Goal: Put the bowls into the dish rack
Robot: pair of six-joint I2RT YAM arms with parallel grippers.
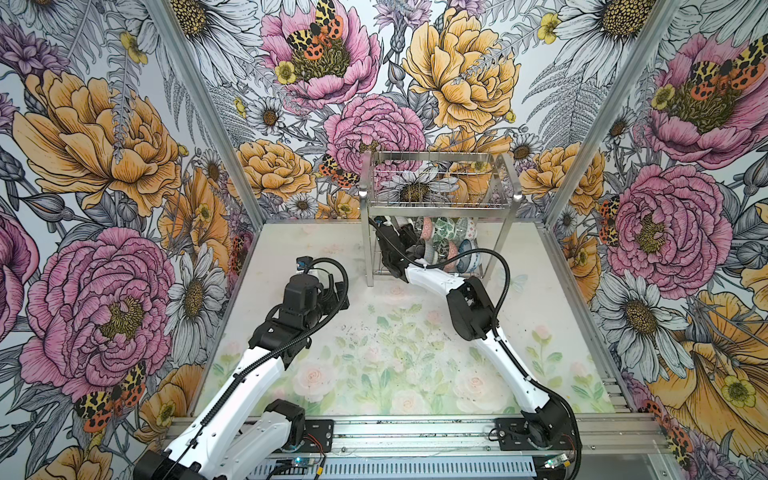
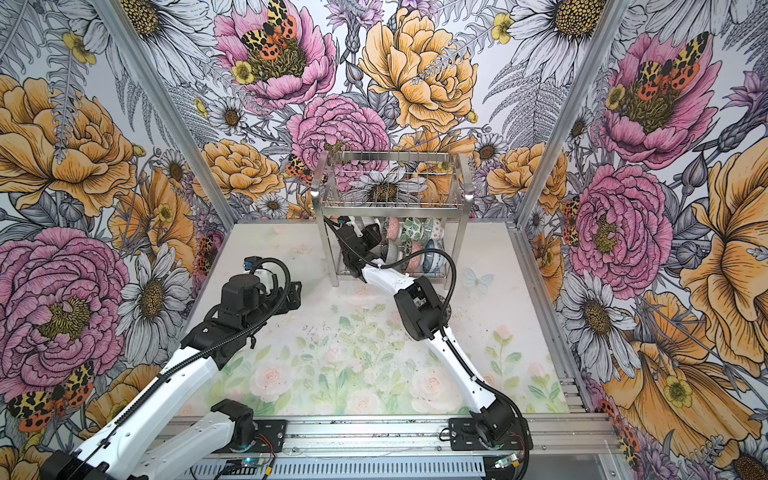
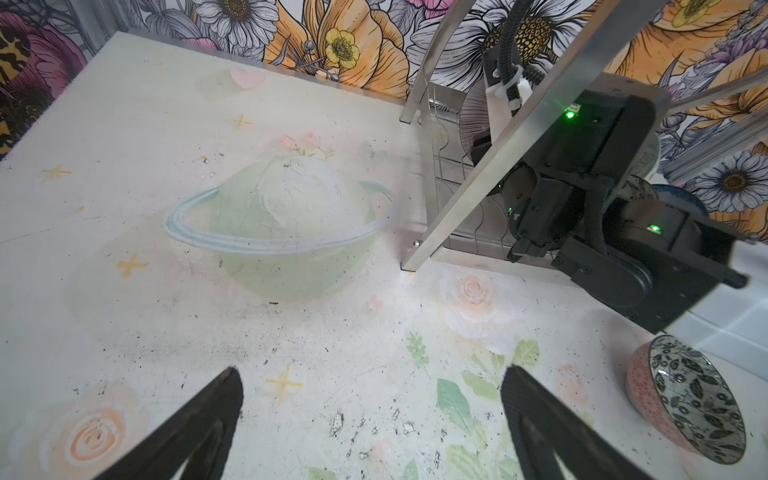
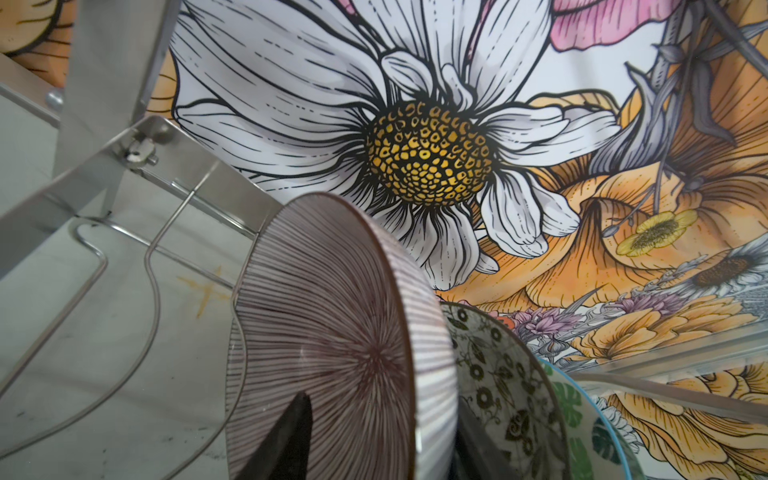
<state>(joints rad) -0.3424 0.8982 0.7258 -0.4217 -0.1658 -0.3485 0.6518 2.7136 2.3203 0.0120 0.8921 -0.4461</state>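
Bowls [image 1: 446, 232] stand on edge in the lower tier of the dish rack [image 1: 440, 203], upper centre of both top views; you are seating the glossy pink-lined bowl [image 4: 332, 332] among wavy wire dividers [image 4: 153, 266]. Right fingers [image 4: 295, 436] straddle its rim, pinching or freed I cannot tell; left fingers [image 3: 208, 415] spread, empty. Next, withdraw straight, then fetch the tilted leaf-patterned bowl [image 3: 685, 399] on the counter [image 3: 124, 208].

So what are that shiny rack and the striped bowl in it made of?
The rack looks like polished stainless steel: mirror-bright flat legs and thin wires. The striped bowl looks like glazed ceramic, judging by its glossy sheen over fine painted lines, though I can't be certain.
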